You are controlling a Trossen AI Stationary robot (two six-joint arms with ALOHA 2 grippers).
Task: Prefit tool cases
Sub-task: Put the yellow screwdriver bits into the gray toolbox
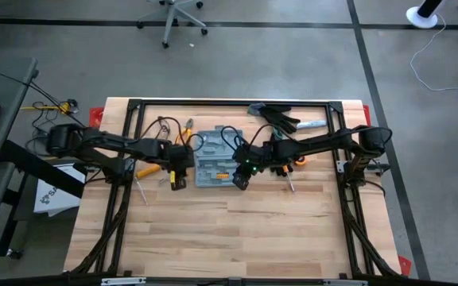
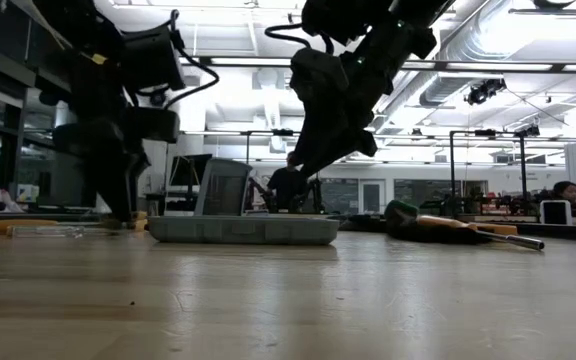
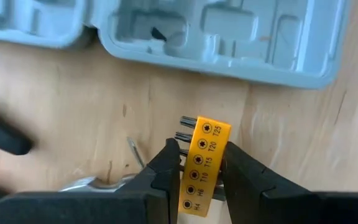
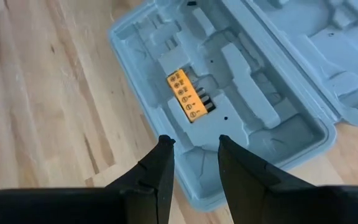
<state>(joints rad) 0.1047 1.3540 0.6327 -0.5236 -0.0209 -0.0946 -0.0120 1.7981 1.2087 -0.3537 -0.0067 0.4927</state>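
Wooden tabletop (image 1: 229, 230) carries the flat grey-blue plastic tool case (image 1: 213, 159), which lies open near the middle, closer to the far edge, its long axis running toward the near edge. The left pincer (image 3: 199, 180) stands just beside the case's left side, clenched on a small yellow bit holder (image 3: 204, 163) with dark bits. The case lies straight ahead of it, very near. The right pincer (image 4: 194, 149) hovers over the case's right part, released and empty, above a second yellow bit holder (image 4: 188, 96) already seated in its recess.
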